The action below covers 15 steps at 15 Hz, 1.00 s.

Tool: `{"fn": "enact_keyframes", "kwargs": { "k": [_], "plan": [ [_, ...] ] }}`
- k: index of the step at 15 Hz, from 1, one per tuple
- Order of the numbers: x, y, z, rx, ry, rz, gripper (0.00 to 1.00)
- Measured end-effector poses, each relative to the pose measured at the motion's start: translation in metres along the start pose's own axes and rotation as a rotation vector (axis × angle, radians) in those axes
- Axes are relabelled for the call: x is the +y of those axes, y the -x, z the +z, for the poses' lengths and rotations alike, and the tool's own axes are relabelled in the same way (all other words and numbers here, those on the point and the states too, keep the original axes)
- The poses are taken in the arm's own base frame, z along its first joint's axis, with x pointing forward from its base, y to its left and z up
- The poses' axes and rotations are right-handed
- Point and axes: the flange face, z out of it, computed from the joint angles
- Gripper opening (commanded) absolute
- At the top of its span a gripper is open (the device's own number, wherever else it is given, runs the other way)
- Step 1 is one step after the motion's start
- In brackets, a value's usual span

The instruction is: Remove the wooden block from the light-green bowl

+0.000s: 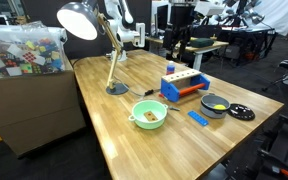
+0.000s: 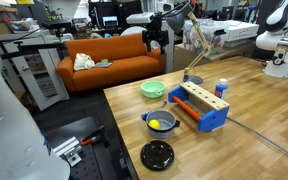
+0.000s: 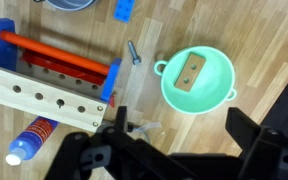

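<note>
Fingers spread wide and empty on my gripper (image 3: 174,142), above the table (image 3: 254,40). One wooden block (image 3: 192,73) lies inside the one light-green bowl (image 3: 219,92); one grey bowl (image 1: 205,109) and one flat blue piece (image 3: 125,9) sit nearby.

- Wooden block (image 3: 191,72) lies in the bowl (image 3: 217,86), right of centre in the wrist view.
- Toy workbench (image 3: 44,80) sits left of the bowl.
- Bottle (image 3: 29,142) at lower left.

On the wooden bench (image 1: 109,125) we see a desk lamp (image 1: 79,20), a blue-and-orange toy rack (image 1: 184,86), a grey bowl (image 1: 215,104) with yellow contents beside a black disc (image 1: 241,113), and a flat blue piece (image 1: 198,118). An orange sofa (image 2: 109,55) stands beyond.
</note>
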Motion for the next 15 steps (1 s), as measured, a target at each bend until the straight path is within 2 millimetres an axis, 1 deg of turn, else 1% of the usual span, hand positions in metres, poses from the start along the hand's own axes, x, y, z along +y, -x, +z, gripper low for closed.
{"fn": "enact_keyframes", "kwargs": {
  "k": [4,7,9,11,13,15],
  "plan": [
    [0.000,0.000,0.002,-0.005,-0.001,0.001,1.00],
    [0.005,-0.003,0.011,-0.017,-0.001,0.031,1.00],
    [0.007,-0.014,0.020,-0.023,0.001,0.093,1.00],
    [0.003,-0.029,0.031,-0.028,0.009,0.150,1.00],
    [-0.006,-0.042,0.045,-0.038,0.024,0.200,1.00],
    [-0.018,-0.049,0.058,-0.052,0.043,0.229,1.00]
  ]
}}
